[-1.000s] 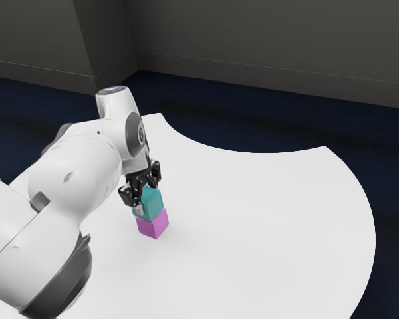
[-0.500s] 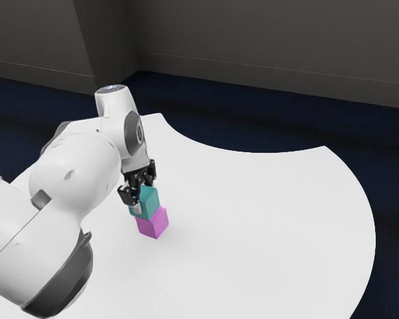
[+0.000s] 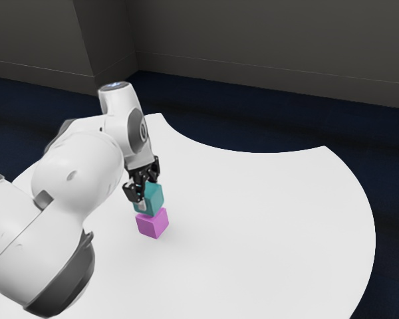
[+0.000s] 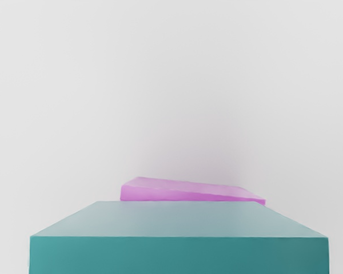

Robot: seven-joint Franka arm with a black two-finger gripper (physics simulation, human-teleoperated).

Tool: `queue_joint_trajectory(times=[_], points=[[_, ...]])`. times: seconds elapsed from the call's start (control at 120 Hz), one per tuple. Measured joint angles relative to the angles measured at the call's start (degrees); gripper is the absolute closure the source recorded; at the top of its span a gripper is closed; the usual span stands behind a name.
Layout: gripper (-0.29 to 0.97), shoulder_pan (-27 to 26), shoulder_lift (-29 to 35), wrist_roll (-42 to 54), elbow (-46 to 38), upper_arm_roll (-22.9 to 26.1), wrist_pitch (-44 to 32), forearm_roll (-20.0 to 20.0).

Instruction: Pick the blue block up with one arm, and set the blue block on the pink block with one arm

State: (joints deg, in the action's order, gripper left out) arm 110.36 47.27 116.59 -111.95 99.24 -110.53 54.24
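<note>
Our gripper [image 3: 144,187] clamps the blue block [image 3: 153,198] on 2 opposite faces; we judge it rigid, light and smooth-sided.

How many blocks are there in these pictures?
2. The blue block sits just under the gripper, over the pink block, which stands on the white table. No others seem hidden.
</note>
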Motion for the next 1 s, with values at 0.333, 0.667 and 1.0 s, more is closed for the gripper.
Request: queue_joint_trajectory(times=[0.333,0.667,1.0], points=[[0.31,0.1,0.3,0.1,-0.2,0.4,0.0,0.1],[0.31,0.1,0.1,3.3,-0.7,0.4,0.0,0.4],[0.31,0.2,0.1,6.0,-0.7,0.4,0.0,1.0]])
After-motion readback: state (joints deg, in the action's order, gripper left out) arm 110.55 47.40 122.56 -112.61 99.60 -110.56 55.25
